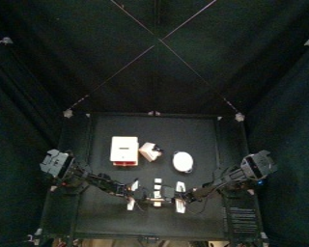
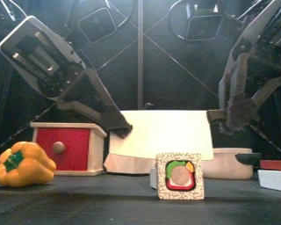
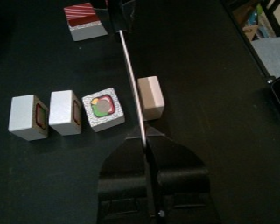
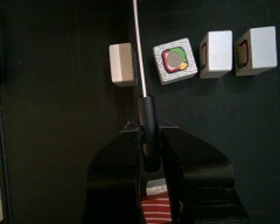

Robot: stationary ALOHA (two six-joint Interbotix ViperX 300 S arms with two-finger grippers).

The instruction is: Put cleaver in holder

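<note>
Broad white-bladed cleaver (image 2: 164, 134), frame centre, is gripped by nearly-closed left gripper (image 3: 150, 140) w/ right gripper (image 4: 146, 131) part-open round its handle; red-and-white wooden holder (image 2: 69, 146) at left not yet reached.

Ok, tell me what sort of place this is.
Probably a robot test pen with toy kitchen props: black curtains wall in a small black table, and on it sit a toy pepper and sushi pieces.

Both arms hang low over table front, L fingers (image 3: 154, 188) & R fingers (image 4: 164, 188) clamped.
</note>
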